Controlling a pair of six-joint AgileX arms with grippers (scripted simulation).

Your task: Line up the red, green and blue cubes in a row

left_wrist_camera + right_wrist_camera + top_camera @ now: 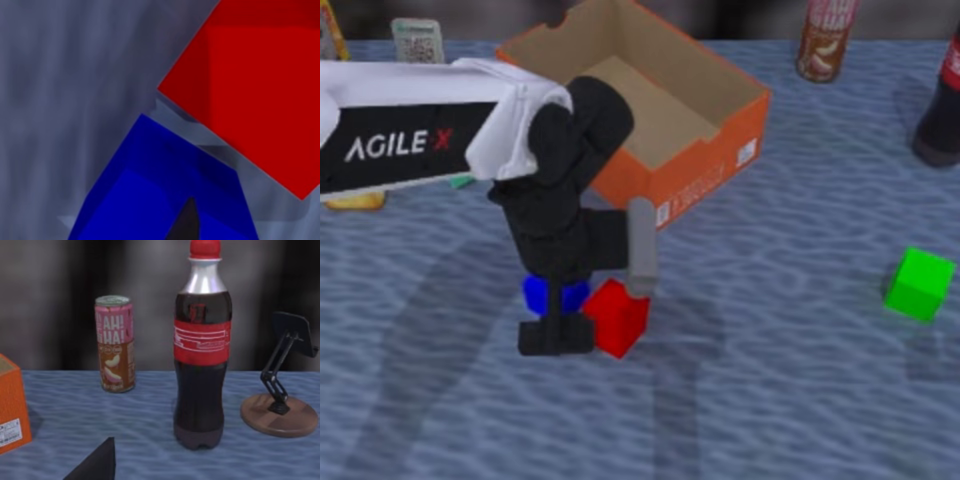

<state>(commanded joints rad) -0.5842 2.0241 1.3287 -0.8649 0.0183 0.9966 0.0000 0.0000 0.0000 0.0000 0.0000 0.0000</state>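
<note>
Left pincer (556, 318) down over the blue cube (542, 293), left of centre on the tabletop (770, 400); can't tell how far it's open or whether it has hold of the cube. Red cube (620, 316) just beside blue on its right, narrow gap in the left wrist view. Green cube (919, 284) well apart at right edge. Orange shoebox (700, 150) close behind the arm, which reads "AGILE X". Behind: cola bottle (202, 350), can (115, 342) reading "AH! HA!", phone stand (280, 390). Right arm's pincer just showing at the bottom of its wrist view.

Counter and backdrop
The counter (800, 400) is covered in rippled blue-grey; a dark blurred wall (60, 280) is seen behind.
</note>
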